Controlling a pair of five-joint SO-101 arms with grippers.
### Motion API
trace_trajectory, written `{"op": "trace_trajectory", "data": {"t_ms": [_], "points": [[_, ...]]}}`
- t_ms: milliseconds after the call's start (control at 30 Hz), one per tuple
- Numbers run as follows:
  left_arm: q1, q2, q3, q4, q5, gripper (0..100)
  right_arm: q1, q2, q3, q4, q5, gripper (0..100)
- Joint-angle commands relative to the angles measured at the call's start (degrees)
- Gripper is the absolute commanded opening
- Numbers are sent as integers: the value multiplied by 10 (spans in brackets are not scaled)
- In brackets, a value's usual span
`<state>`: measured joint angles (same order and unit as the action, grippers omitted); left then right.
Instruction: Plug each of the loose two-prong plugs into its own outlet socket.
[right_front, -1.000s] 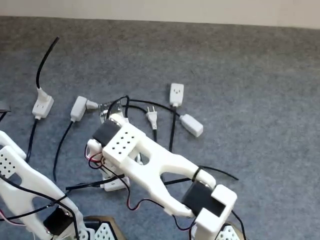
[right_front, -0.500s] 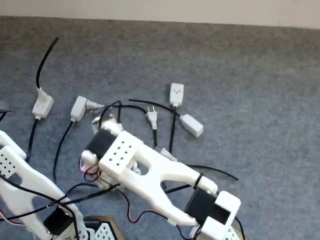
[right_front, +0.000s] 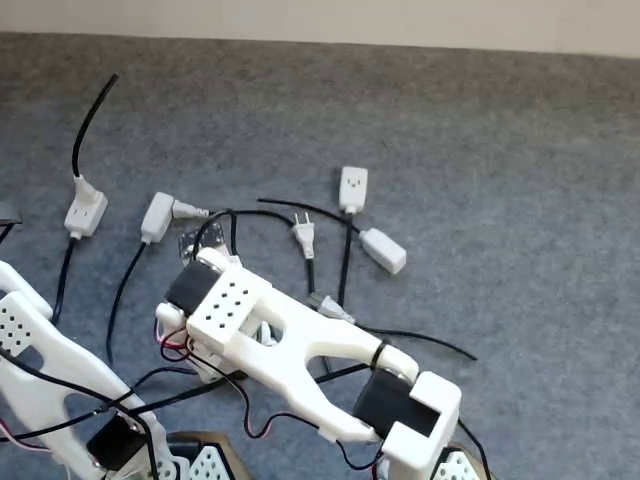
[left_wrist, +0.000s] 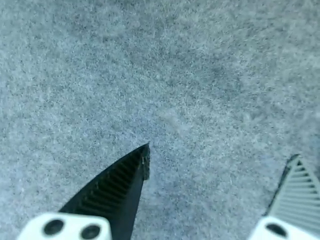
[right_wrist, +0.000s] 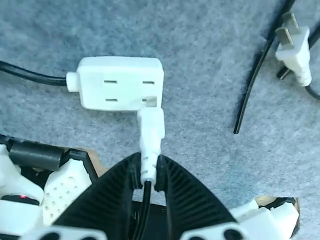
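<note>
I hold the white plug (right_wrist: 151, 132) clamped in my right gripper (right_wrist: 148, 161). Its long axis points straight at the outlet block (right_wrist: 120, 82), and its nose touches the block's near edge by one socket. My left gripper (left_wrist: 220, 152) hangs wide over the grey surface (left_wrist: 175, 75).

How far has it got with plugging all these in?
Looks done: the far-left plug sits in the left outlet. In hand: the right pincer grips the held plug, its tip at the near outlet; whether it is seated I cannot tell. Left: two loose plugs lie on the carpet, with the top outlet and the side outlet free.
</note>
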<state>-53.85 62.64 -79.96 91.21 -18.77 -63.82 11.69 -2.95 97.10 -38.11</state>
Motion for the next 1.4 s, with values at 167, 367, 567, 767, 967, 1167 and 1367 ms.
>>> {"op": "trace_trajectory", "data": {"t_ms": [167,367,567,767,967,1167,1367], "points": [[-7,-11,-28,-1,0,396,12,-9,-15,-28,8,5],[-7,-11,-28,-1,0,396,11,-9,-56,16,8,5],[-7,-11,-29,0,0,396,10,-7,-113,37,8,5],[-8,-11,-29,-1,0,396,12,-5,-105,37,8,5],[-7,-11,-29,1,0,396,13,-5,-43,22,8,5],[-8,-11,-29,3,0,396,13,-5,-21,4,8,5],[-16,-11,-29,1,0,396,13,-5,-20,-3,9,5]]}}
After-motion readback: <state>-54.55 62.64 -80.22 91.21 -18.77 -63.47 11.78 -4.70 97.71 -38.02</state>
